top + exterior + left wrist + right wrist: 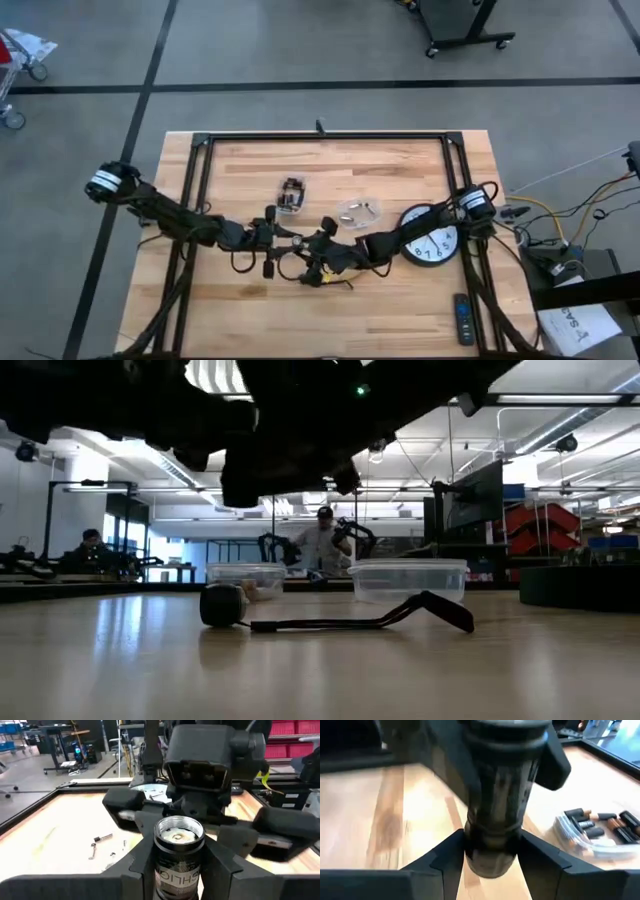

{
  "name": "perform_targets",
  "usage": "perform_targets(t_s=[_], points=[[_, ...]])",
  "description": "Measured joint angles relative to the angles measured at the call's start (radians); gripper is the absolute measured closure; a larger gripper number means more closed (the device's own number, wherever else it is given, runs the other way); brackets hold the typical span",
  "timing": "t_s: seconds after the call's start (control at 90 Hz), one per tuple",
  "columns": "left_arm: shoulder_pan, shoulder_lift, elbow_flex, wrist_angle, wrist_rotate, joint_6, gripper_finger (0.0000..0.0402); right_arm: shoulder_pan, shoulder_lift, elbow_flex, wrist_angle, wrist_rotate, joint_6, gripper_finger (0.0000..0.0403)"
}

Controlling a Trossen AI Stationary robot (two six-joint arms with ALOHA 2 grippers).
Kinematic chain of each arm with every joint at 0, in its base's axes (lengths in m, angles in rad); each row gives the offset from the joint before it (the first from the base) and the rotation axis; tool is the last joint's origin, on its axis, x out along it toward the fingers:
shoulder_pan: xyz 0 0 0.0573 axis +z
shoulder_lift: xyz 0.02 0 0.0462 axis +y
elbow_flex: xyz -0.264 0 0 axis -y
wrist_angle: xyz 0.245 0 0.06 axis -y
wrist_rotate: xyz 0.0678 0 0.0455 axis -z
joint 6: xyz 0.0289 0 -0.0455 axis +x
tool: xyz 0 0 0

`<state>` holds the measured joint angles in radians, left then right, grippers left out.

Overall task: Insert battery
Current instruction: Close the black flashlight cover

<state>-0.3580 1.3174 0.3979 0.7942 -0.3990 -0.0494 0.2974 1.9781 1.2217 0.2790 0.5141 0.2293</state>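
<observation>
We've got both arms meeting over the middle of the wooden table [400, 310]. Our left gripper [180, 865] is clamped on the flashlight body [178, 851], open threaded end facing up, with something metallic down inside that we can't identify. Our right gripper [492, 852] pinches a dark cylinder [497, 800], too blurred to say which flashlight part it is. Loose batteries [605, 822] lie in a clear tub [359, 210] nearby. The wall clock [432, 236] is partly covered by the right arm. In the low view a strap [340, 622] lies on the table, arms just dark shapes above.
</observation>
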Motion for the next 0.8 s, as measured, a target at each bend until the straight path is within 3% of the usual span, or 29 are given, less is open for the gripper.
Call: perform_targets(t_s=[0.133, 0.222, 0.322, 0.533, 0.656, 0.8], points=[[-0.001, 0.014, -0.021, 0.014, -0.001, -0.027, 0.0305, 0.010, -0.028, 0.001, -0.116, -0.070, -0.003, 0.0254], [-0.003, 0.054, -0.045, 0.054, 0.004, -0.049, 0.0305, 0.020, -0.029, -0.002, -0.150, -0.204, -0.002, 0.0250], [0.005, 0.110, -0.065, 0.111, -0.059, -0.070, 0.0305, 0.041, -0.015, -0.002, -0.151, -0.336, -0.002, 0.0242], [0.001, 0.274, -0.070, 0.262, -0.055, -0.095, 0.0305, 0.054, 0.029, -0.002, -0.097, -0.316, -0.043, 0.0226], [-0.001, 0.365, -0.070, 0.339, -0.047, -0.117, 0.0305, 0.056, 0.040, -0.002, -0.080, -0.368, -0.113, 0.0222], [0.000, 0.431, -0.061, 0.383, -0.050, -0.148, 0.0304, 0.053, 0.044, 0.040, -0.165, -0.390, -0.145, 0.0227]])
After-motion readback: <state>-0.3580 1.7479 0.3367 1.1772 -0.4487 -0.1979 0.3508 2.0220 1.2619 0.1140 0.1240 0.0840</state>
